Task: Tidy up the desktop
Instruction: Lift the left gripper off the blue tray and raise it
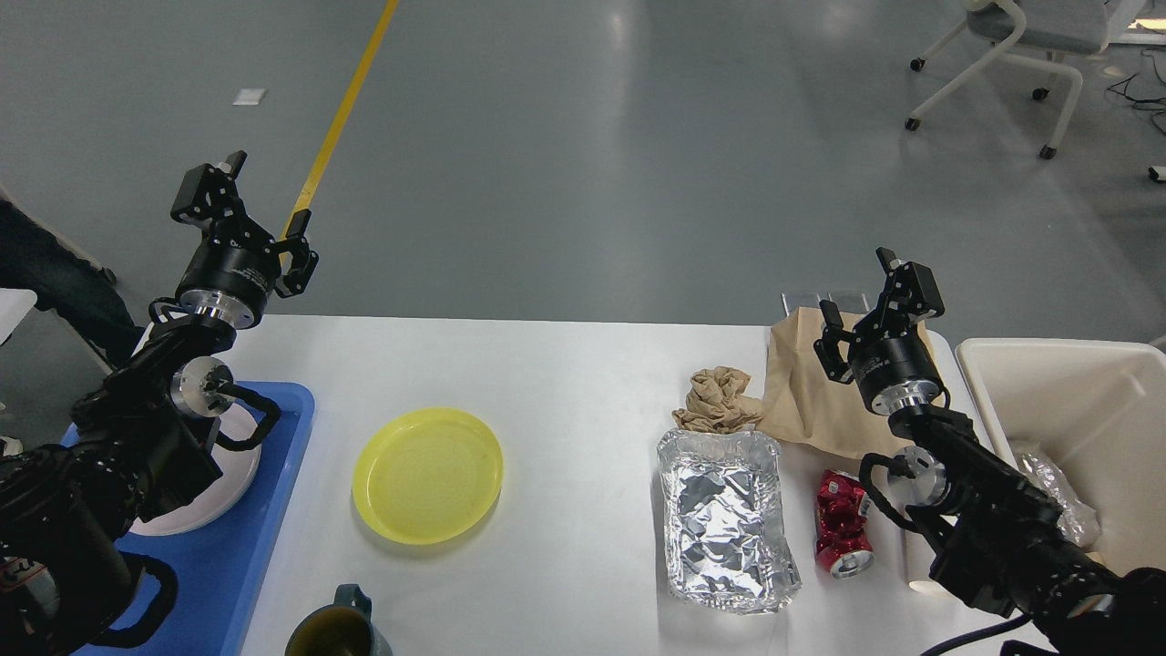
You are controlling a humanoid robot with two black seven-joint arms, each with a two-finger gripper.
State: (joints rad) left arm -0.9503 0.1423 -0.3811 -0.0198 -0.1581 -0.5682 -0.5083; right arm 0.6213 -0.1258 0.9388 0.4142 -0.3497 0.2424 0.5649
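You have one yellow plate at lower centre-left of the tabletop; one white plate on the one blue tray at lower left; one dark green mug at the bottom edge; one foil container; one crushed red can; one crumpled brown paper ball; one brown paper bag; one cream bin at right; two grippers, left and right.

White desktop with blue tray, yellow plate, foil tray, crushed can.

Grey floor — yellow line, chair
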